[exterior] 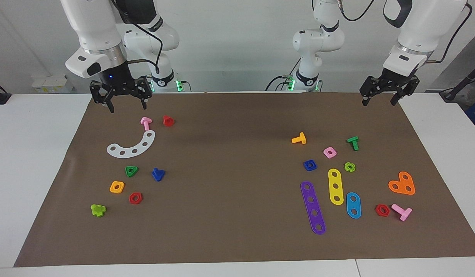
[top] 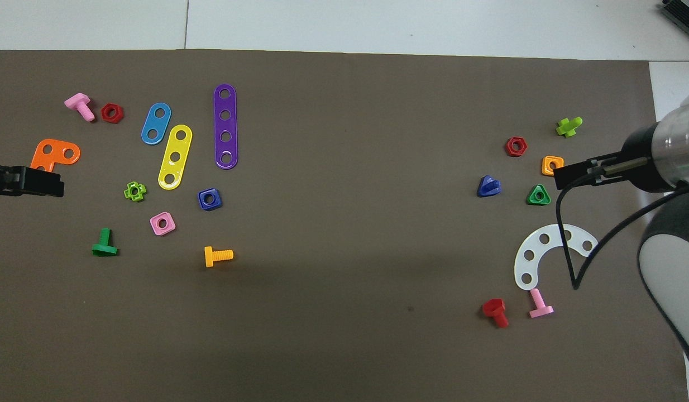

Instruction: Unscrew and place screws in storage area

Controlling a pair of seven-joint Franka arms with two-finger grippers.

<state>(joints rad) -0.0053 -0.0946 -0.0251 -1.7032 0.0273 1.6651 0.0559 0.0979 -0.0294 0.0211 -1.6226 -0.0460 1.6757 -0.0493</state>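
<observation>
- Across the table lies a brown mat [exterior: 237, 231], and every loose part sits on it.
- Over the mat's robot-side edge at the right arm's end hangs the right gripper [exterior: 125, 104], raised, fingers spread, holding nothing; a pink bolt [exterior: 146, 123] and a red bolt [exterior: 168, 120] lie just below it.
- Over the mat's corner at the left arm's end hangs the left gripper [exterior: 380, 100], also raised, fingers apart and empty.
- A white arc [exterior: 131, 145] with holes lies beside the pink bolt, farther from the robots.
- A purple strip [exterior: 313, 207], a yellow strip [exterior: 335, 186] and a blue strip [exterior: 353, 205] lie side by side toward the left arm's end, with an orange plate [exterior: 402, 184] near them.
- The storage area [exterior: 143, 184] is bare mat edged by a green nut [exterior: 131, 171], an orange nut [exterior: 117, 187] and a red nut [exterior: 135, 198], farther from the robots than the arc.
- The screw [exterior: 158, 174], dark blue, rests at that patch's edge, beside the green nut and apart from it, toward the table's middle.
</observation>
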